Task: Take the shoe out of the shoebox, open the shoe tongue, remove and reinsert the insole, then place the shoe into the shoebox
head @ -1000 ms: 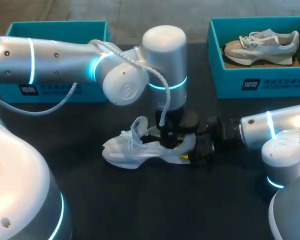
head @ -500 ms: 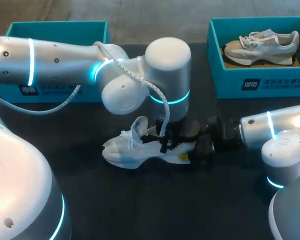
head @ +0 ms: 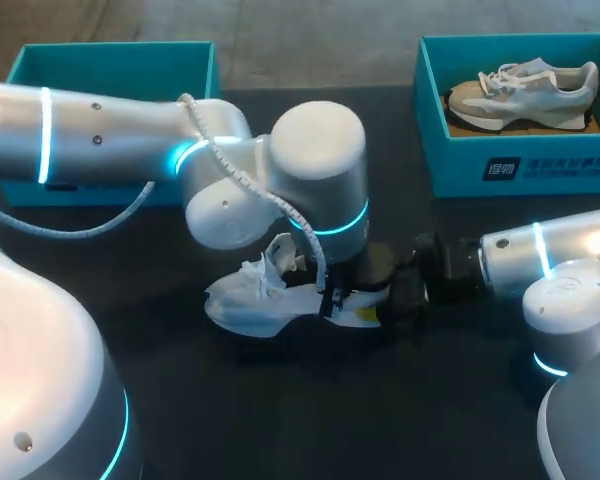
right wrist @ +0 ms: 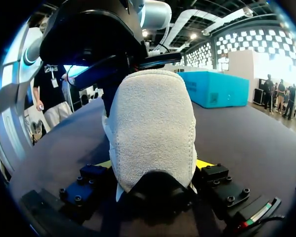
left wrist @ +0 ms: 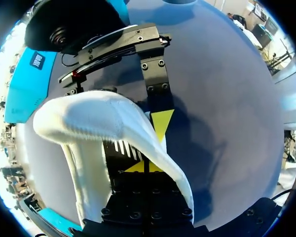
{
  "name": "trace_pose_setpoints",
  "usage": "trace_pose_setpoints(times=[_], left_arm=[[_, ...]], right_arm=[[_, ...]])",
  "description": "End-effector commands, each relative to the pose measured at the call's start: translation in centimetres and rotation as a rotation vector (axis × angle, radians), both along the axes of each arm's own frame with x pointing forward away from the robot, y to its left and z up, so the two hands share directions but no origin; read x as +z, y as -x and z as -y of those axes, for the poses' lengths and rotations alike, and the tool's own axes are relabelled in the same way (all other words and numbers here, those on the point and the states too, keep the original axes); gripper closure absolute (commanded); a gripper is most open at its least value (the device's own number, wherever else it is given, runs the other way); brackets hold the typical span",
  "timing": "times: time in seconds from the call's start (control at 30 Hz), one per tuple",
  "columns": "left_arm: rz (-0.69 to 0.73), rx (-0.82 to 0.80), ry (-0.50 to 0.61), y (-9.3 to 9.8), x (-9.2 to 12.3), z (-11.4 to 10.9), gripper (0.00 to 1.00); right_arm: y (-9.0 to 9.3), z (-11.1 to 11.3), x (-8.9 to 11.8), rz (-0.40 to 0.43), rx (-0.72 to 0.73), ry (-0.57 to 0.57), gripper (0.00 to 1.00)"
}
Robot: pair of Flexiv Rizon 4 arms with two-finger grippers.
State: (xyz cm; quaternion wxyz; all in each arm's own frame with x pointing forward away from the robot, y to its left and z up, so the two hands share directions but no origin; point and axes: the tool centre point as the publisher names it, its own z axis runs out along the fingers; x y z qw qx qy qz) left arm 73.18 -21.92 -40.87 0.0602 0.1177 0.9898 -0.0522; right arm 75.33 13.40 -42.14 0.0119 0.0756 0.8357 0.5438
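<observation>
The white fabric shoe (head: 248, 306) is lying lengthwise across the black worktop (head: 280, 410), toe pointing left, its heel clamped in the right gripper (head: 388, 306), while the left gripper (head: 332, 296) is hanging directly over the opening, closed.

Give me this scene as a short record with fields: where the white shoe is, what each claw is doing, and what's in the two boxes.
white shoe: upright on the black table, outside both boxes, toe toward my left
right claw: shut on the shoe's heel, a finger on each side
left claw: down at the shoe's opening near the heel; shut
right shoebox: holds a grey shoe
left shoebox: partly hidden by the left arm; no shoe in the part that shows
</observation>
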Motion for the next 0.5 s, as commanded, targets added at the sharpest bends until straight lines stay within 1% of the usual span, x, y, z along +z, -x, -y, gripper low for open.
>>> trace_pose_setpoints(times=[0.03, 0.2, 0.5], left_arm=[[0.004, 0.000, 0.029, -0.3, -2.2, -1.3, 1.00], [-0.009, 0.001, 0.052, -0.9, -0.9, -1.8, 1.00], [-0.074, 0.036, 0.126, -1.5, 1.4, -2.6, 1.00]], right_arm=[[-0.4, -0.2, -0.1, -0.004, -0.002, 0.004, 1.00], [-0.4, -0.2, -0.1, -0.004, -0.002, 0.004, 1.00], [-0.4, -0.2, -0.1, -0.004, -0.002, 0.004, 1.00]])
